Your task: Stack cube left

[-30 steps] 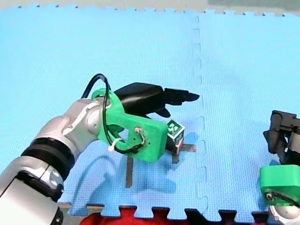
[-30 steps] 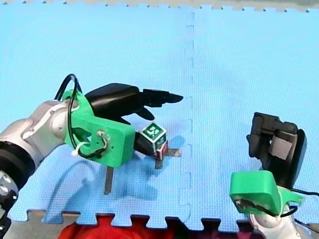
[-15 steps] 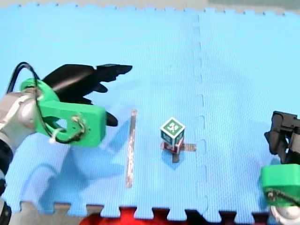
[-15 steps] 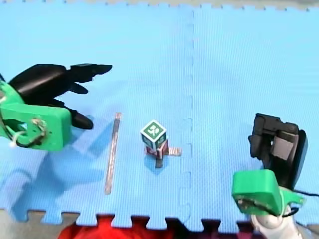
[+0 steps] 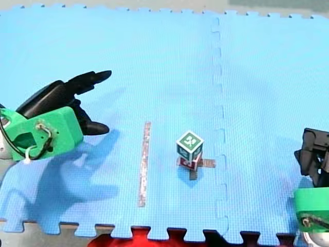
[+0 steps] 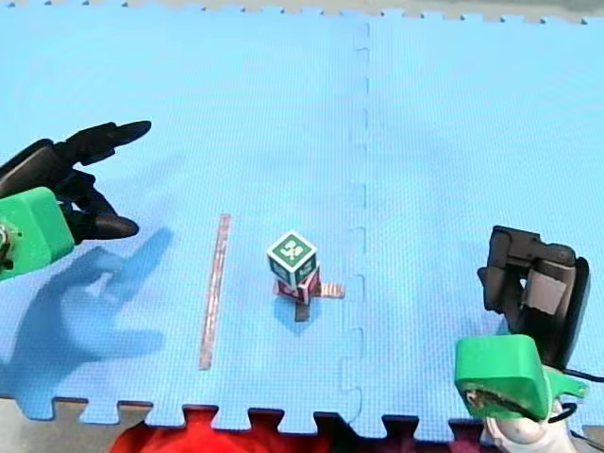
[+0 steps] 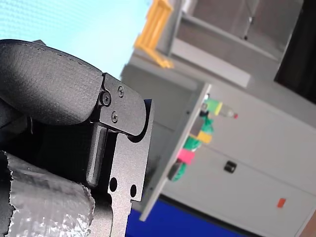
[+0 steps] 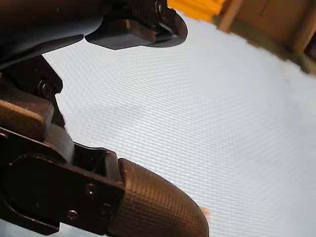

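Note:
A green cube [image 5: 189,144] with a white marking sits on top of a red cube [image 5: 189,163], near the middle of the blue foam mat [image 5: 164,62]. The stack stands upright and nothing touches it. My left hand [image 5: 72,98] hovers well to the left of the stack, above the mat, and holds nothing. At the mat's right front edge is my right hand [image 6: 528,288], its fingers curled and holding nothing.
A thin silver strip [image 5: 144,163] lies on the mat left of the stack. A grey tape cross [image 5: 205,162] marks the spot under the cubes. A jigsaw seam [image 5: 220,103] runs front to back right of the stack. Red cloth [image 5: 154,241] shows beyond the front edge.
My left hand drew back far to the left. The green cube stays on the red one. The right hand sank slightly.

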`<state>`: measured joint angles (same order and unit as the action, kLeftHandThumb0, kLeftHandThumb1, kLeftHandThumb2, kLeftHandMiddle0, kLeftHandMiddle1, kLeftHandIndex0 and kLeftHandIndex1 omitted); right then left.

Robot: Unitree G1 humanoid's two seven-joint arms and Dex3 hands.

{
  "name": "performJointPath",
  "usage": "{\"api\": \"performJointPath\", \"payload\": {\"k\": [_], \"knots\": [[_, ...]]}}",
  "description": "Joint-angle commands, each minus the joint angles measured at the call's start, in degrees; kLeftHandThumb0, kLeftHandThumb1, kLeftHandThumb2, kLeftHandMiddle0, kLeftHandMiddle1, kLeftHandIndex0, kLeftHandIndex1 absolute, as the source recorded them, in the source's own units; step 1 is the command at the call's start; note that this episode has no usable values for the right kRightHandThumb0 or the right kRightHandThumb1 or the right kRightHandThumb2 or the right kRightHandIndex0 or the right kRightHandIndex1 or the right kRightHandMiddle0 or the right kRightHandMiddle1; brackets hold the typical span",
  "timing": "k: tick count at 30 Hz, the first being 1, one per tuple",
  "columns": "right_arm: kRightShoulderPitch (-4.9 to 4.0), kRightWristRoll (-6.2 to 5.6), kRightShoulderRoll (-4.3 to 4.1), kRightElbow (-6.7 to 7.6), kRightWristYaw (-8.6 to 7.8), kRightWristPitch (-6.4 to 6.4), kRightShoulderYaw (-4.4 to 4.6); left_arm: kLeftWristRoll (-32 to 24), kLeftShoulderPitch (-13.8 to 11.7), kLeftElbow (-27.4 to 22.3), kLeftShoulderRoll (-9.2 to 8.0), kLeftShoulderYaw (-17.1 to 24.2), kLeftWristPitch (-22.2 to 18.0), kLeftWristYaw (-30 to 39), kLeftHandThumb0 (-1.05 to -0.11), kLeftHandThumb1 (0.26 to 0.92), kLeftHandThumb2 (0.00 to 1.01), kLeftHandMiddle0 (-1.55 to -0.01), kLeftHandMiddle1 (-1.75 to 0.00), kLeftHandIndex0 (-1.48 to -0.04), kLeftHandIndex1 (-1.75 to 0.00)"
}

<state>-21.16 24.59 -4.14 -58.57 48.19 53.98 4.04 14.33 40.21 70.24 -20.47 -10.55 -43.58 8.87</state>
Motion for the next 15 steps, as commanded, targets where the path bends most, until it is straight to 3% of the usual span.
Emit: {"api": "performJointPath", "payload": {"k": [1, 4, 6, 8, 11, 13, 15], "knots": [[0.57, -0.96, -0.74, 0.49, -0.97, 0.60, -0.55, -6.6, -4.6, 1.7, 5.91, 5.8, -3.5, 0.9, -1.048, 0.921, 0.06, -0.80, -1.73, -0.47, -0.07], [0.76, -1.68, -1.22, 0.42, -2.21, 1.00, -0.94, -19.8, -5.4, 3.1, 11.40, 15.4, -1.8, 15.8, -1.048, 0.920, 0.04, -0.82, -1.74, -0.65, -0.11], [0.76, -2.14, -1.47, 0.40, -3.03, 1.15, -1.17, -23.6, -5.1, 3.0, 13.34, 17.9, -0.1, 21.5, -1.048, 0.920, 0.04, -0.82, -1.75, -0.68, -0.10], [0.65, -2.52, -1.68, 0.18, -3.71, 1.35, -1.38, -23.4, -4.8, 2.9, 14.36, 17.6, 0.0, 21.4, -1.048, 0.921, 0.19, -0.81, -1.75, -0.64, -0.05], [0.37, -2.64, -2.10, -0.41, -4.35, 1.83, -1.57, -19.3, -4.3, 2.5, 15.09, 14.8, -2.7, 14.2, -1.048, 0.921, 0.55, -0.80, -1.75, -0.65, -0.03], [0.26, -2.82, -2.36, -0.80, -4.95, 2.18, -1.77, -17.6, -4.1, 2.3, 15.35, 14.1, -3.9, 11.8, -1.048, 0.921, 0.68, -0.81, -1.75, -0.67, -0.02], [0.13, -3.17, -2.63, -1.25, -5.79, 2.55, -1.94, -16.7, -3.9, 2.4, 15.60, 14.1, -4.2, 11.2, -1.048, 0.921, 0.73, -0.72, -1.75, -0.64, -0.02]]}}
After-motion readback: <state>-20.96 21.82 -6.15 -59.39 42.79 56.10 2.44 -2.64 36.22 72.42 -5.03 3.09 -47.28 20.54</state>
